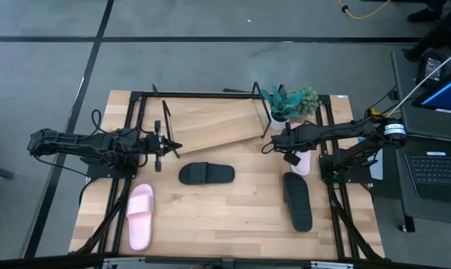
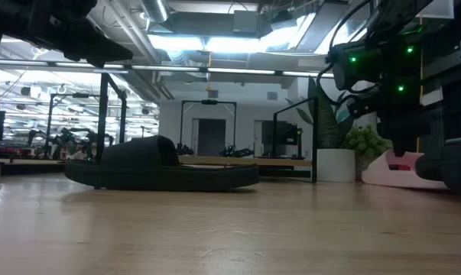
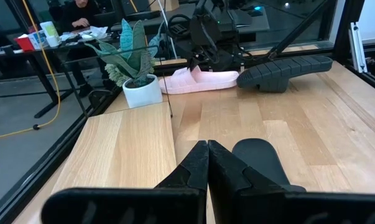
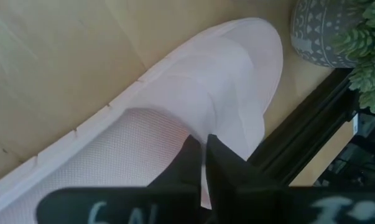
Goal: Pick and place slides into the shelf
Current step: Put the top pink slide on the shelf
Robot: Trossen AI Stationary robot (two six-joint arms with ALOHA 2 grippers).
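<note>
The shelf (image 1: 210,123), a tilted wooden board in a black wire frame, stands at the table's far side. A pink slide (image 1: 303,161) lies flat on the table at the right, in front of the plants, and my right gripper (image 1: 289,155) is shut on it. One black slide (image 1: 206,173) lies mid-table and another (image 1: 298,200) at the near right. A second pink slide (image 1: 140,215) lies at the near left. My left gripper (image 1: 173,146) waits shut above the table's left, by the shelf's left end, touching nothing. My right gripper pinches the edge of the pink slide's wide strap (image 4: 196,127), where the strap opens over the footbed, between its two fingers (image 4: 188,155). The fingers slant steeply down from the table's right side. The slide's sole rests flat on the table.
Two potted plants (image 1: 289,103) stand just beyond the held slide, at the shelf's right end. Black frame rails (image 1: 333,187) run along the table's left and right sides. Bare wood lies between the slides at mid-table. A laptop (image 1: 434,172) sits off the table's right.
</note>
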